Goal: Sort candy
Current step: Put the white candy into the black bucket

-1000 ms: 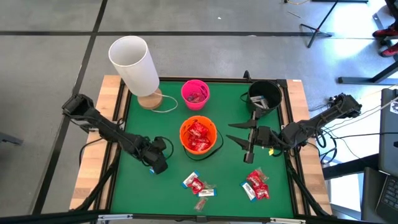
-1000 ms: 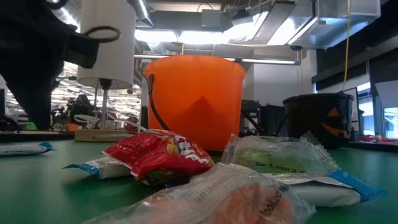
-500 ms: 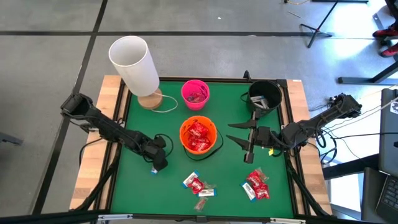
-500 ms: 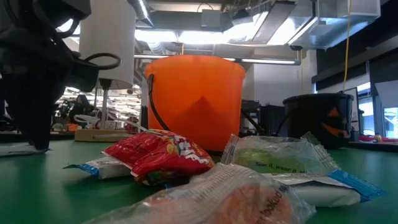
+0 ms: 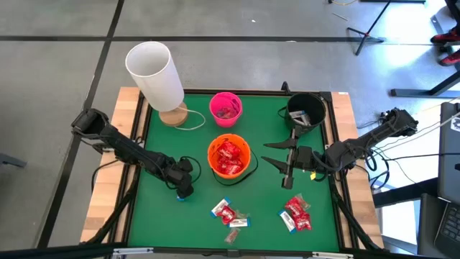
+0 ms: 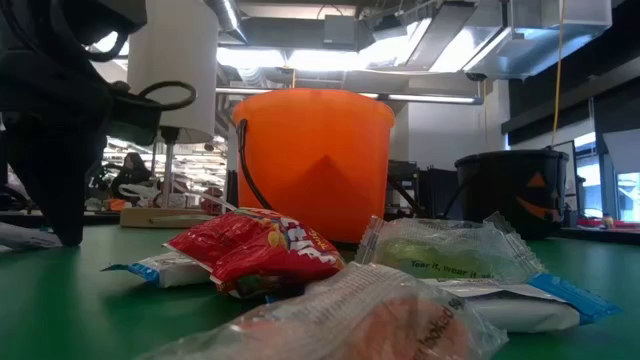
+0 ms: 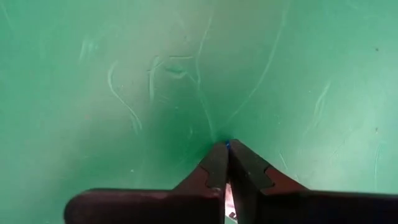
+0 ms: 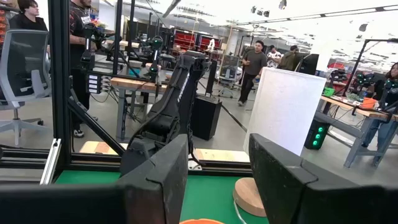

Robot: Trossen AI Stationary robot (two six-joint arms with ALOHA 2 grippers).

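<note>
I had the left gripper [image 7: 226, 149] pinched shut on a light, crinkly, slippery candy [image 7: 228, 198], gripped by its wrapper edge.

Overhead, table-level, perhaps two forward-facing wrist views

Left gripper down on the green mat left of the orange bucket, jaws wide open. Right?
Not quite. The left gripper is down on the green mat, left of the orange plastic bucket, but its jaws are shut, pressed together. The left wrist view shows it.
</note>
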